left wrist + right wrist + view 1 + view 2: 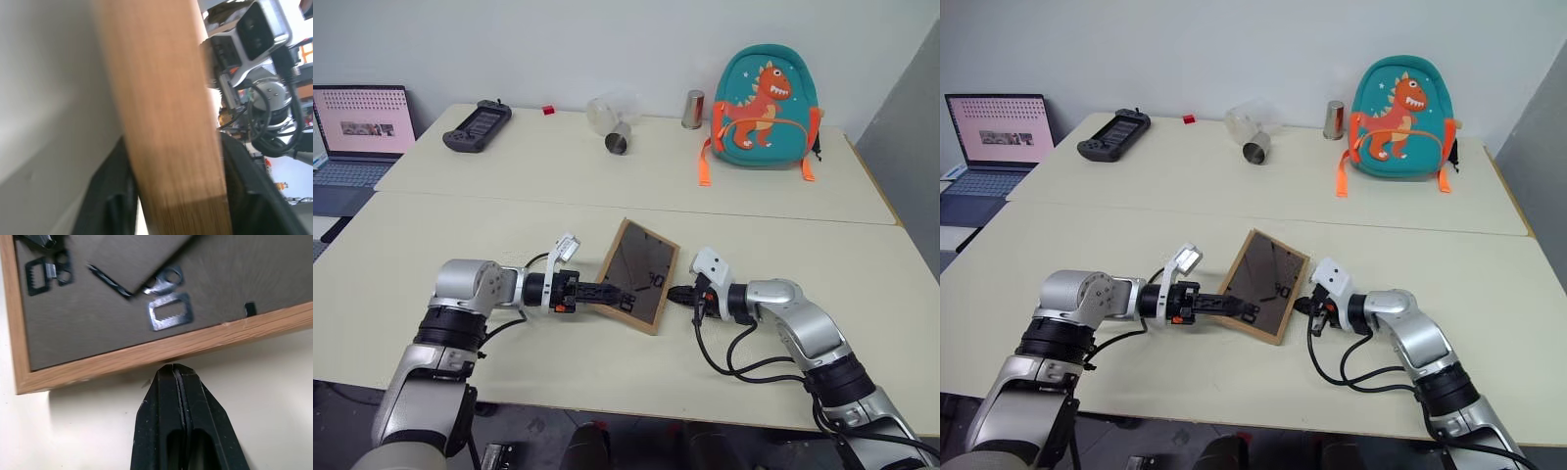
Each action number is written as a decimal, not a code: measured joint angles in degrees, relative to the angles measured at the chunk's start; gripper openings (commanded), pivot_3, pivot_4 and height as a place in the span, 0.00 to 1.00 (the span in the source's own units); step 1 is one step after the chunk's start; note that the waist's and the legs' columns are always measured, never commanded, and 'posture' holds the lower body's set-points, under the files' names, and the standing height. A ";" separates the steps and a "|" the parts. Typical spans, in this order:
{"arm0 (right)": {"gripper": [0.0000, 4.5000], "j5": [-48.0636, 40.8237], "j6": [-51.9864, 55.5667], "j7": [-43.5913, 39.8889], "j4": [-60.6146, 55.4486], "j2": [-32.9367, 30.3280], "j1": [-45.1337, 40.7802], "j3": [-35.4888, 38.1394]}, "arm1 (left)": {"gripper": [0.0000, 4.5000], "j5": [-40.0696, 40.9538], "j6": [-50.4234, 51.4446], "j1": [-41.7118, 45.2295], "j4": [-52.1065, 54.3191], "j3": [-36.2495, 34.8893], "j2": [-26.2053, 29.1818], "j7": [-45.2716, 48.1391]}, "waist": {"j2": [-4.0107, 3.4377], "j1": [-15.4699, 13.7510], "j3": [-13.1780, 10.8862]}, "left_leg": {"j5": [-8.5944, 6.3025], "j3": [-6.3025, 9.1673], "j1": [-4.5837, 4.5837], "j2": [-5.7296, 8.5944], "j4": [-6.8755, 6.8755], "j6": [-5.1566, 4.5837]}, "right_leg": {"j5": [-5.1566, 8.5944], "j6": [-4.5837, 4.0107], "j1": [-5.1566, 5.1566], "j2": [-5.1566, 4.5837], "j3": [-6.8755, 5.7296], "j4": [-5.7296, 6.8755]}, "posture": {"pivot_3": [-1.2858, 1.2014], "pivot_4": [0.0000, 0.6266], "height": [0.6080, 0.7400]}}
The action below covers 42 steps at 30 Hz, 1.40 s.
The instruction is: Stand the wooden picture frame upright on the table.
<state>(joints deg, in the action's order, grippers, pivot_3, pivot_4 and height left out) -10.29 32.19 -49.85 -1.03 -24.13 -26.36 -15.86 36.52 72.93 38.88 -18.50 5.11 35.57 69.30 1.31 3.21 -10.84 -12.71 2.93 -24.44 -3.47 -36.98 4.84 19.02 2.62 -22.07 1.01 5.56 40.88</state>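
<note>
On the far desk (pixel 509 166), beyond the seam, a teal backpack (pixel 764 95) with an orange dinosaur stands upright at about one o'clock, its orange straps hanging down toward the desk surface. Just beside it, at twelve to one o'clock, stands a small metal cup (pixel 693 109). Nearer twelve o'clock a clear plastic container (pixel 607 111) lies tipped over, with a second metal cup (pixel 619 143) on its side just in front of it. A small red block (pixel 548 110) sits at eleven o'clock. A black handheld controller (pixel 478 125) lies at ten to eleven o'clock. Off the desk's edge at nine to ten o'clock, an open laptop (pixel 360 127) shows a pinkish screen.
</note>
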 measured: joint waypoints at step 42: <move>0.98 -19.26 15.99 1.92 -1.25 4.01 -19.57 8.95 | 0.28 10.43 1.49 -6.77 18.10 -17.55 -9.13 -23.53 | -0.04 0.03 -0.03 | 0.01 0.00 -0.08 0.00 0.03 0.00 | 0.00 -0.01 -0.08 -0.05 -0.01 -0.02 | 0.52 0.24 1.00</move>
<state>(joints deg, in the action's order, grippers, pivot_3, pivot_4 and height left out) -29.55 48.17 -47.93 -2.27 -20.12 -45.93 -6.92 46.95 74.42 32.11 -0.40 -12.44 26.44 45.77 1.27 3.24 -10.87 -12.70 2.93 -24.52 -3.47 -36.96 4.84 19.02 2.62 -22.15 0.96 5.55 40.86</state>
